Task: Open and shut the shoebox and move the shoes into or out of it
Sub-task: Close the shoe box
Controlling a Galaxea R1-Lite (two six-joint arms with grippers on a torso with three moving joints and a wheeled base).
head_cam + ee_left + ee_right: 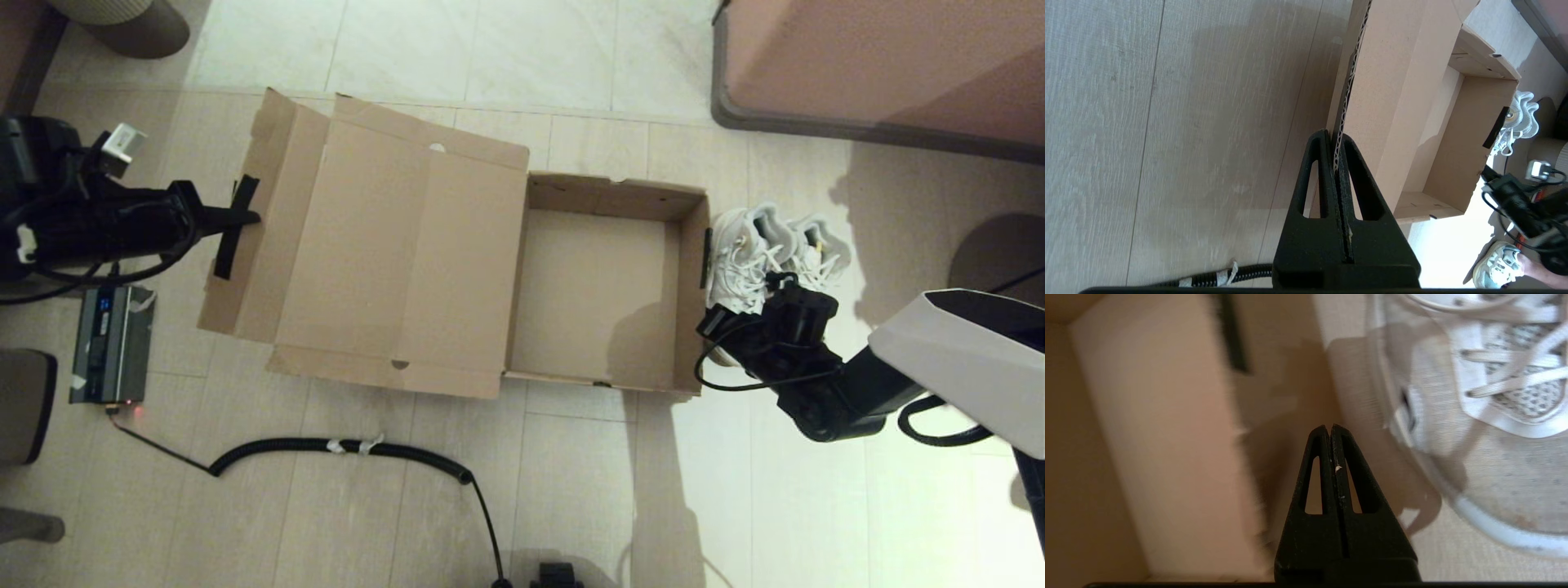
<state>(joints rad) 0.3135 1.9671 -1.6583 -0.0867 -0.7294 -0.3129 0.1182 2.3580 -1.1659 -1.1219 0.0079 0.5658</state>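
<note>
The brown cardboard shoebox (600, 294) lies open and empty on the floor, its hinged lid (367, 245) spread out to the left. My left gripper (243, 217) is shut on the lid flap's outer edge at the dark tape strip (235, 229); in the left wrist view the corrugated edge sits pinched between the fingers of that gripper (1336, 149). The off-white sneakers (767, 249) stand on the floor just outside the box's right wall. My right gripper (717, 327) hovers between that wall and the nearer shoe (1494, 400), shut and empty (1329, 428).
A black coiled cable (343, 447) runs across the floor in front of the box. A grey device (110, 343) sits at the left. Pinkish furniture (882, 65) fills the far right. A person's foot in a sneaker (1494, 263) shows in the left wrist view.
</note>
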